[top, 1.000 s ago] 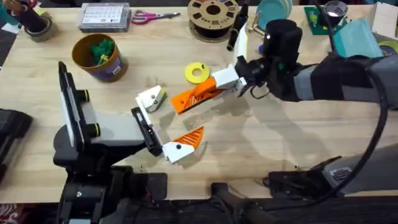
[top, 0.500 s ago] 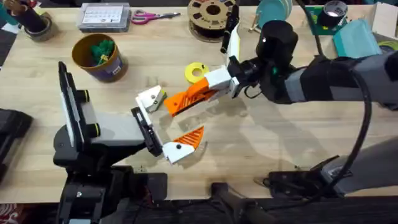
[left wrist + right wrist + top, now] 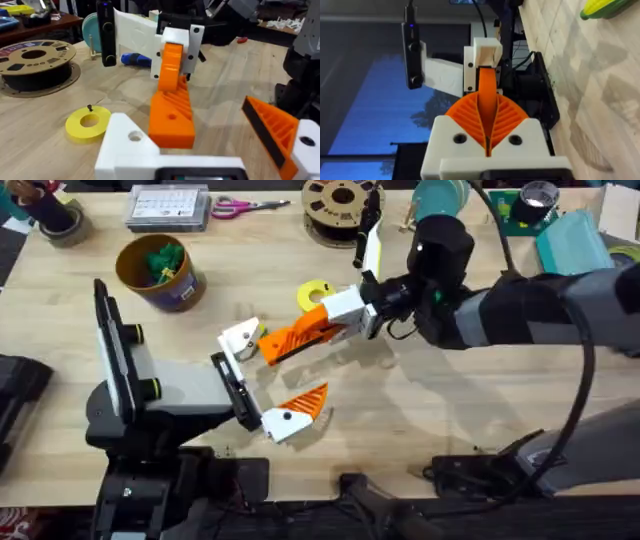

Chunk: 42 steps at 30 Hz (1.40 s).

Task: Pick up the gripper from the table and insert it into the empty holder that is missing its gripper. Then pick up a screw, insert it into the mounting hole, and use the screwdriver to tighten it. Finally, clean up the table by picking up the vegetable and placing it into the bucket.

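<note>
The gripper (image 3: 290, 339), an orange ribbed wedge, is clamped between the closed fingers of the right gripper (image 3: 318, 327) and hangs just beside the holder (image 3: 240, 337), above the table (image 3: 420, 420). The holder sits on the left gripper (image 3: 262, 380), whose jaws stand open. Behind is a yellow disc (image 3: 316, 294)

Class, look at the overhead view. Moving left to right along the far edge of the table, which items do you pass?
Clear parts box → scissors → filament spool → teal disc.
</note>
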{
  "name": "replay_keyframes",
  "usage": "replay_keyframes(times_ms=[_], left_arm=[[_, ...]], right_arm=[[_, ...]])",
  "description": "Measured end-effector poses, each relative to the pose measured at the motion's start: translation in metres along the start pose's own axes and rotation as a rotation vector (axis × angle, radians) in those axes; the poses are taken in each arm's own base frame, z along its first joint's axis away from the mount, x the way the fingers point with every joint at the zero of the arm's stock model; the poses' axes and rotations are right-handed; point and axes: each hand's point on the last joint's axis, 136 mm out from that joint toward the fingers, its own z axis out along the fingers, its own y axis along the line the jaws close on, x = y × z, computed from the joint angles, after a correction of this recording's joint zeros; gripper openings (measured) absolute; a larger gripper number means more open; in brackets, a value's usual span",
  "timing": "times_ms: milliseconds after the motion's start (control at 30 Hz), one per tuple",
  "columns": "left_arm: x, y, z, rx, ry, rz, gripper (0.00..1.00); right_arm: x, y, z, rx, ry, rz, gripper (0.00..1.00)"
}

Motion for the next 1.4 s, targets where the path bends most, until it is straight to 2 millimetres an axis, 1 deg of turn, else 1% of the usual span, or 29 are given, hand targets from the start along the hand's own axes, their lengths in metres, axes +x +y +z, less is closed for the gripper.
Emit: replay_keyframes(times_ms=[300, 467, 667, 900, 1067, 1400], left_arm=[[0.0, 0.0, 0.0, 0.0, 0.0, 0.0, 0.986], [0.0, 0.0, 0.0, 0.0, 0.0, 0.0, 0.986], [0.0, 0.0001, 0.0, 0.0, 0.0, 0.0, 0.986], [-0.0001, 0.0001, 0.0, 0.0, 0.0, 0.0, 0.986], [0.0, 0.0, 0.0, 0.0, 0.0, 0.0, 0.985], [0.0, 0.0, 0.0, 0.0, 0.0, 0.0, 0.985]], right_arm=[[-0.0047, -0.0008, -0.0001, 0.006, -0.027, 0.001, 0.01], [-0.0058, 0.0053, 0.0018, -0.003, -0.03, -0.045, 0.01], [-0.0056, 0.0048, 0.0031, -0.003, -0.029, -0.011, 0.01], [-0.0078, -0.0039, 0.0037, 0.002, -0.034, 0.032, 0.01], [-0.0083, 0.0006, 0.0049, -0.005, -0.035, -0.007, 0.01], [-0.0091, 0.0004, 0.0084, -0.003, -0.043, -0.008, 0.01]])
